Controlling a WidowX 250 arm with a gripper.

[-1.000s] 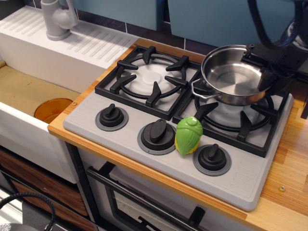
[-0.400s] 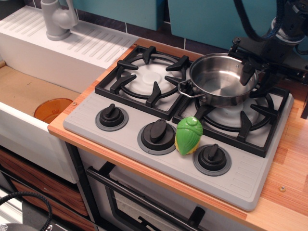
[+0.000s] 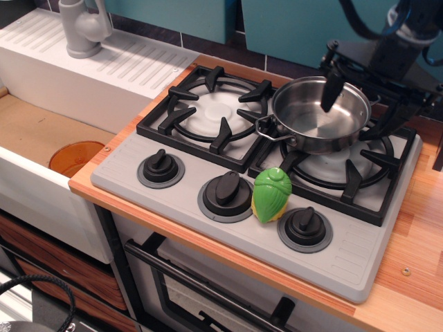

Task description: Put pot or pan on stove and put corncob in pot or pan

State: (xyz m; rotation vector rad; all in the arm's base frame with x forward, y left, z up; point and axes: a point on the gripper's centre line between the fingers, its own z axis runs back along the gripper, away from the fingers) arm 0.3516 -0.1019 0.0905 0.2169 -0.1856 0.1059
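A: Where is the pot seen?

B: It is set on the right-hand burner grate of the stove, toward the grate's far left corner. The corncob is stood on the grey panel nearer, between the middle and right knobs.

A: And the gripper?

B: It is held above the pot's far right rim, its jaws spread apart, nothing gripped; one finger is seen over the bowl.

A: Any writing?

B: None can be read.
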